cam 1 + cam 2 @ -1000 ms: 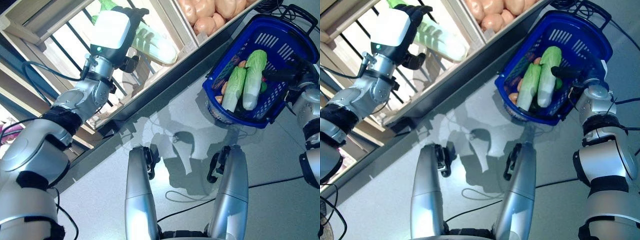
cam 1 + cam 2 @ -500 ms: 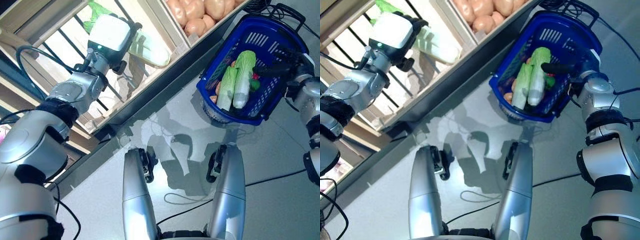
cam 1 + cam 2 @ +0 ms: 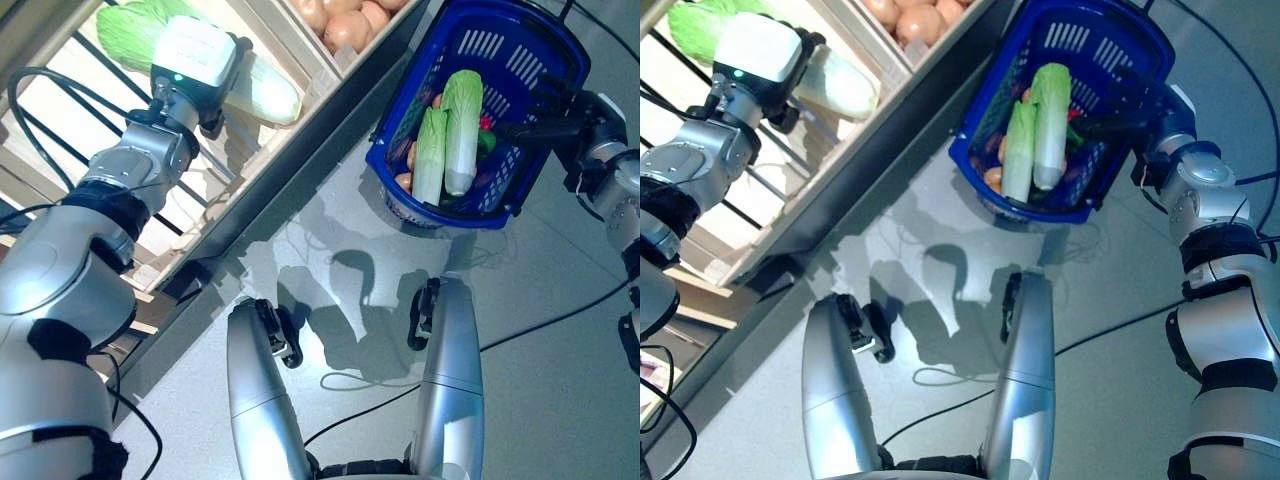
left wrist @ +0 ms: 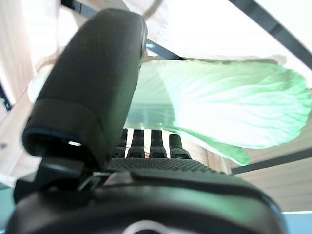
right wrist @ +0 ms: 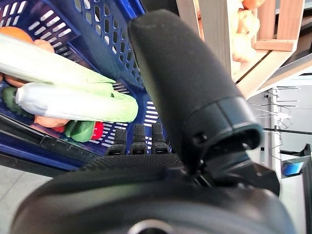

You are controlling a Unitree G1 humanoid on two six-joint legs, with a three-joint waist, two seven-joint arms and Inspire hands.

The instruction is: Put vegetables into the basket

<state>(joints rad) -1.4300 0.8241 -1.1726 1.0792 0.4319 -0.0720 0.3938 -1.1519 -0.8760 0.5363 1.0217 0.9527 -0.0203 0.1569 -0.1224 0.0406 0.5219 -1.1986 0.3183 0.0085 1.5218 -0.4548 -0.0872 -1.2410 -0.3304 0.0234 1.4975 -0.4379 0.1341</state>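
On the grey floor [image 3: 560, 400] at the robot's right stands a blue plastic shopping basket [image 3: 505, 40], its bottom holding two long pale-green napa cabbages [image 3: 447, 135] lying side by side over smaller orange, red and green vegetables [image 5: 78, 127]. The right hand [image 3: 560, 105] is at the basket's near right side, with its fingers open. Farther off at the left, a light wooden slatted produce shelf [image 3: 300, 60] runs diagonally across the scene. The left hand [image 3: 195, 55], reaching up into the shelf, lies over another napa cabbage [image 3: 262, 95] that rests on the slats; its fingers are open, not gripping it. Round tan onions [image 3: 350, 22] fill the neighbouring compartment.
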